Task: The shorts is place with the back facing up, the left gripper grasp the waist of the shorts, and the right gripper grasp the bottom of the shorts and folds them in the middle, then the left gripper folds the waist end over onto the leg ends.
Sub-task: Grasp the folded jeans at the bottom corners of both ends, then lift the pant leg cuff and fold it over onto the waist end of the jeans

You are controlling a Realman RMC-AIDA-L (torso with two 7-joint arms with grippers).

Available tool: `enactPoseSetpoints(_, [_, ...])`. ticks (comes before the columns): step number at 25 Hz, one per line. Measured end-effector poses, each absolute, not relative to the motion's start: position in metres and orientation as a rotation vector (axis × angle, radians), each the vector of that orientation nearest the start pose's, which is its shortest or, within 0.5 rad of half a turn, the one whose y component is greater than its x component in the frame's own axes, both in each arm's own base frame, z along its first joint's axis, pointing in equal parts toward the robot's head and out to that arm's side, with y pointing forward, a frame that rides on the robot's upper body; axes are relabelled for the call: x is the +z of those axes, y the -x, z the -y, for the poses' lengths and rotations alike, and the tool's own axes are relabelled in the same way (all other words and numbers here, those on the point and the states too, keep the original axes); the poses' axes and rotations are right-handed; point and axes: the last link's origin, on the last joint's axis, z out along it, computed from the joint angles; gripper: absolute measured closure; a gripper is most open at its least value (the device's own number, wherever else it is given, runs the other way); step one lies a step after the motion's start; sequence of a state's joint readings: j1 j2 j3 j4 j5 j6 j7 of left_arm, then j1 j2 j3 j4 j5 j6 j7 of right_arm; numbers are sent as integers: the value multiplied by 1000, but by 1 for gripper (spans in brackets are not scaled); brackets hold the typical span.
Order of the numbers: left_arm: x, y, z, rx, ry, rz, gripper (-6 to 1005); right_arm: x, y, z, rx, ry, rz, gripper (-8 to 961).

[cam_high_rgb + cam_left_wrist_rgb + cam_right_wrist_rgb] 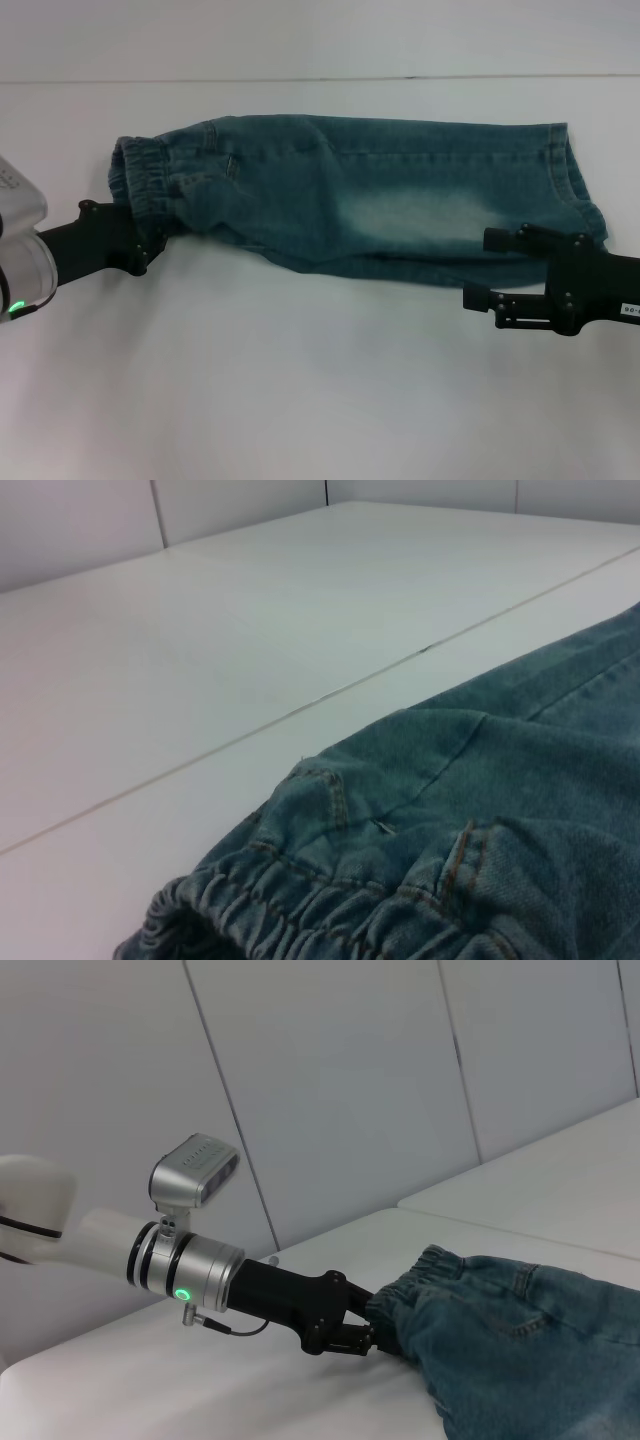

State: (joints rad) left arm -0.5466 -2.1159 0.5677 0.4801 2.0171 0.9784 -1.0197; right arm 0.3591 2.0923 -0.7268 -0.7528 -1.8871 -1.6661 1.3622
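Observation:
The blue denim shorts [380, 200] lie across the white table, folded lengthwise, with the elastic waist [140, 180] on the left and the leg hems [575, 180] on the right. My left gripper [152, 248] is closing on the near corner of the waist. In the right wrist view, the left gripper [365, 1340] is closing on the waistband [430, 1265]. My right gripper [488, 268] stands open at the near edge of the leg end, its upper finger [500, 238] above the denim and nothing between the jaws. The left wrist view shows the waistband [280, 910] close up.
The white table [300, 400] stretches toward me below the shorts, and a seam line [300, 80] crosses it behind them. Pale wall panels [330, 1080] stand beyond the table's far side.

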Motion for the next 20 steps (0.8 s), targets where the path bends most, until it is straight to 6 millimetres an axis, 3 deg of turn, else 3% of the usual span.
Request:
enactPoseSetpoints(2, [-25, 328, -362, -245, 2340, 548, 725, 14, -283, -287, 816, 2674, -645, 8])
enactPoseSetpoints(12, [-15, 327, -369, -214, 2333, 573, 956, 19, -289, -288, 816, 2616, -665, 81])
enactPoseSetpoints(20, [1, 292, -385, -156, 2404, 558, 961, 14, -297, -304, 785, 2513, -737, 139])
